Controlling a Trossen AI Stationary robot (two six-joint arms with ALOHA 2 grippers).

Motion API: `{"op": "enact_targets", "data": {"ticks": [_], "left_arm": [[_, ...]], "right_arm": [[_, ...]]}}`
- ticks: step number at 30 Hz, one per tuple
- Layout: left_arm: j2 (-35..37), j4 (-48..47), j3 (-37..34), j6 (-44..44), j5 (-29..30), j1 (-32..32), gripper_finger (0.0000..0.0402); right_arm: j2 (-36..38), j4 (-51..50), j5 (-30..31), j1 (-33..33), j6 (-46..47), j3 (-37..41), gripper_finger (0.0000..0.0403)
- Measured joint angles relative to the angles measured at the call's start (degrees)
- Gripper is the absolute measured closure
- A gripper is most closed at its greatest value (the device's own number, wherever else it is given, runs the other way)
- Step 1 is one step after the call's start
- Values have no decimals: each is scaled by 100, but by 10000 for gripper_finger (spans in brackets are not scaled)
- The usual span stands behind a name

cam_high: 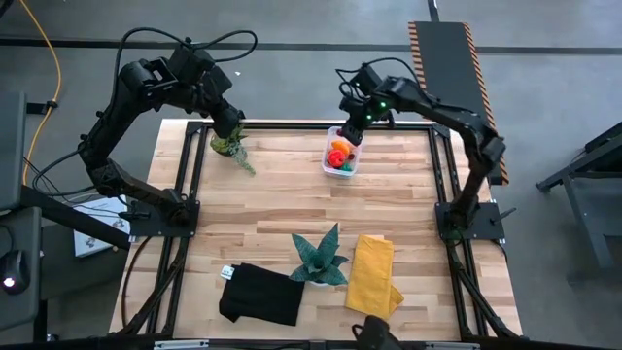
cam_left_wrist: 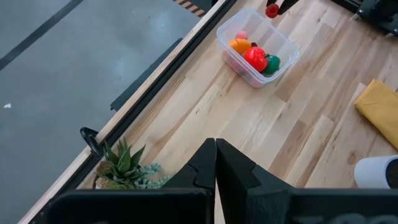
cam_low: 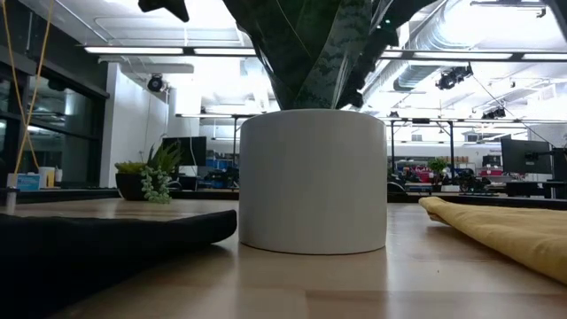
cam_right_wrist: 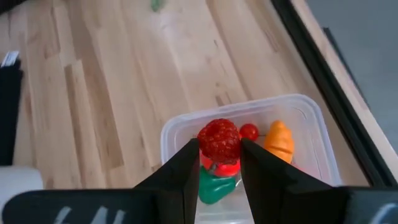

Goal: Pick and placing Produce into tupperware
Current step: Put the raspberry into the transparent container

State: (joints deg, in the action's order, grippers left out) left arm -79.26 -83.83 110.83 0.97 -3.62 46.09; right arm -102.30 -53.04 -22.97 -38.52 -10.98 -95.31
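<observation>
It was a robotics lab/open workshop w/ an industrial feel: exposed ceiling ducts [cam_low: 443, 35], strip lights [cam_low: 146, 50], rows of monitors [cam_low: 523, 155] on desks in the bkgd, a grey concrete floor [cam_high: 292, 78], hazard-striped ramp [cam_high: 445, 58], wood bench [cam_high: 292, 194] on a black frame.

We see a pale wooden table [cam_high: 292, 194] in a black frame; on it, near the far edge, sits the clear tupperware [cam_high: 341, 153] with produce [cam_high: 339, 156] inside; a small leafy potted plant [cam_high: 231, 146] stands far left; along the near side lie a black cloth [cam_high: 260, 295], a white-potted teal plant [cam_high: 319, 258] and a folded yellow cloth [cam_high: 373, 275].
</observation>
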Motion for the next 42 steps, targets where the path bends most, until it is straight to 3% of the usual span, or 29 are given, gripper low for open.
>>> {"op": "enact_targets", "data": {"ticks": [6, 16, 26, 42], "left_arm": [[0, 44, 1, -14, 0, 0, 401], [0, 18, 0, -172, 0, 0, 401], [0, 17, 0, -288, -44, 0, 401], [0, 11, 0, -291, -148, 0, 401]], "right_arm": [[326, 634, 433, 42, 191, 922, 309], [330, 1527, 1000, 42, 554, 1742, 309], [330, 2006, 1096, 28, 756, 2204, 309], [136, 2073, 1355, 30, 760, 2221, 307]]}}
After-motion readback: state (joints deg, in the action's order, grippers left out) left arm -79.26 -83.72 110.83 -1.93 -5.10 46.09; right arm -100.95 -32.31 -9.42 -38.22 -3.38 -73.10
